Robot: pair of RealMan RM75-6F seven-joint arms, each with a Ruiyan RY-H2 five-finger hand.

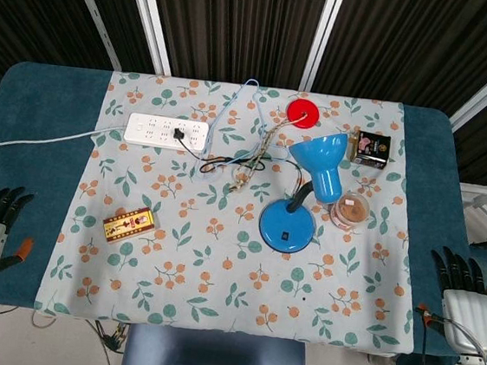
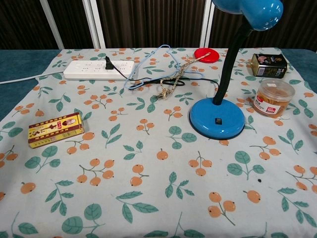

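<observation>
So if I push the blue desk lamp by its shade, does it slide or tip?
Probably tips: the blue desk lamp carries its shade high on a thin bent neck. Its round base looks broad and likely weighted, so pushing there should slide it, dragging the cord.

No wording can be read with certainty on anything here. The flat red-and-gold cardboard box carries a row of dark characters along its gold band (they look like Chinese script, but are too small to make out), and the dark rectangular tin with a gold rim shows a pale printed label that is likewise blurred. The round clear plastic tub with a red-and-white label bears print too fine to read.
</observation>
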